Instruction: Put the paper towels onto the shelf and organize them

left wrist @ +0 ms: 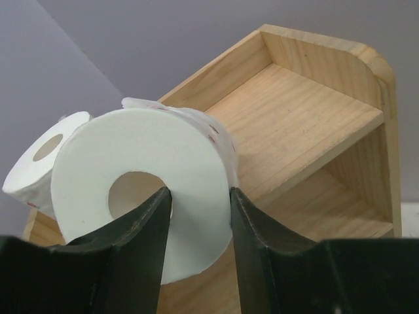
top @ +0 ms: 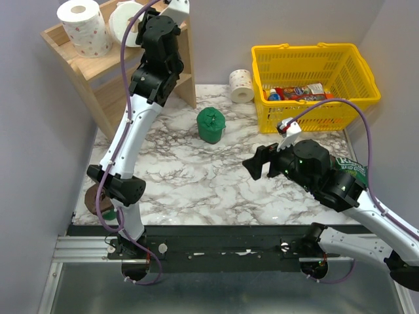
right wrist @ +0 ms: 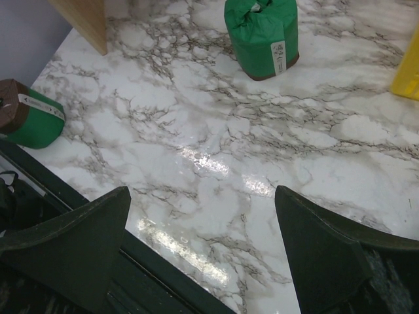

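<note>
One white roll, likely light and squashy, is being held by its core wall in the partly open left gripper, at the shelf top just ahead, a second roll beside it, while the right gripper is idling spread wide, green roll beyond.

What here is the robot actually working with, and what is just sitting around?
Job: shelf; white roll on top; held white roll, left gripper; white roll on table; upright green roll; fallen green roll.
Lying about: yellow basket; snack packets.
</note>
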Controlling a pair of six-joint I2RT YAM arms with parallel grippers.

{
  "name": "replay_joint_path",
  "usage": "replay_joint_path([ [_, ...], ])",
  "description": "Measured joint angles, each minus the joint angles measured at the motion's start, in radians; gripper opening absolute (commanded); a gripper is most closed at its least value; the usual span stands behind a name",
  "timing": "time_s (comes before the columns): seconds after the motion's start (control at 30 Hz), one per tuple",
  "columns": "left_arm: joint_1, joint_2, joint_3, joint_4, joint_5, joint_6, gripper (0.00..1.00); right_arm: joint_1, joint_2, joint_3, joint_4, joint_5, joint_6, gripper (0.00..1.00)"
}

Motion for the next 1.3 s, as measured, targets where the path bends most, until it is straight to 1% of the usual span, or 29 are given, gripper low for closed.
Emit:
replay_joint_path([
  [0.17,0.049,0.001,0.005,0.017,0.009,-0.006,0.68,0.000,0.002,0.029,0.000,0.000,0.000,1.00],
  [0.2,0.053,0.001,0.006,0.019,0.011,-0.006,0.71,0.000,0.000,0.031,0.000,0.000,0.000,1.00],
  [0.27,0.062,0.001,0.007,0.019,0.017,-0.005,0.73,0.000,-0.002,0.031,0.000,0.000,0.000,1.00],
  [0.4,0.065,0.001,0.010,0.020,0.025,0.003,0.83,0.000,0.000,0.032,0.000,-0.006,0.001,1.00],
  [0.67,0.067,0.001,0.011,0.064,0.026,0.043,0.84,0.000,-0.001,0.043,-0.002,-0.016,0.018,1.00],
  [0.93,0.098,0.058,0.117,0.114,0.063,0.069,0.85,0.000,-0.003,0.045,-0.020,-0.016,0.023,1.00],
  [1.3,0.116,0.095,0.134,0.180,0.104,0.098,0.88,0.000,0.013,0.066,-0.046,-0.016,0.022,1.00],
])
